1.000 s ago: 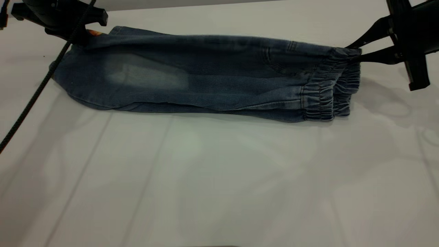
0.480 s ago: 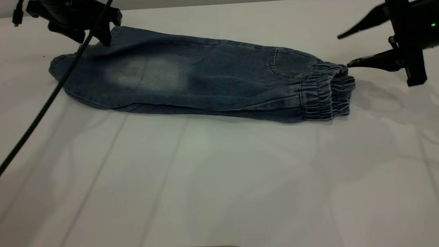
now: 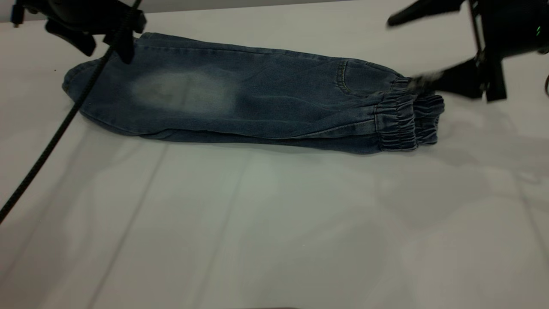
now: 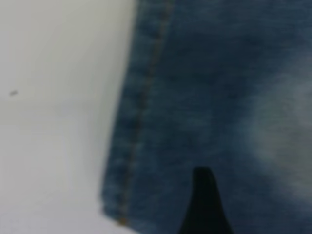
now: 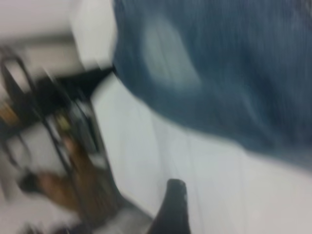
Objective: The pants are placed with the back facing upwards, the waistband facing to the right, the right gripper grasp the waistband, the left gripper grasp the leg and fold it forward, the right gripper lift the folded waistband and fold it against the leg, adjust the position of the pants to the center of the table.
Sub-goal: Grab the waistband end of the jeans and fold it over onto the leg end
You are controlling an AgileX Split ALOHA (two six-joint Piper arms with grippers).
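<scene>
The pants [image 3: 266,94] lie flat on the table [image 3: 274,223], folded lengthwise, with the leg end at the left. The puckered waistband [image 3: 405,120] is at the right end. My left gripper [image 3: 107,49] hovers open just above the leg end, holding nothing. The left wrist view shows one of its fingers [image 4: 204,200] over denim [image 4: 204,97] near a stitched hem. My right gripper [image 3: 402,51] is wide open above the waistband's far corner, its lower fingertip close over the cloth. In the right wrist view, one of its fingers [image 5: 173,204] is over bare table beside the pants [image 5: 219,73].
A black cable [image 3: 51,141] hangs from the left arm diagonally across the table's left side. The table's far edge [image 3: 257,5] runs just behind the pants. White tabletop stretches in front of the pants. Blurred clutter [image 5: 48,146] lies beyond the table in the right wrist view.
Both grippers have let go: the left released the leg end and the right released the waistband. The raised far edge dropped flat. The right gripper opened wide and shifted left over the waistband.
</scene>
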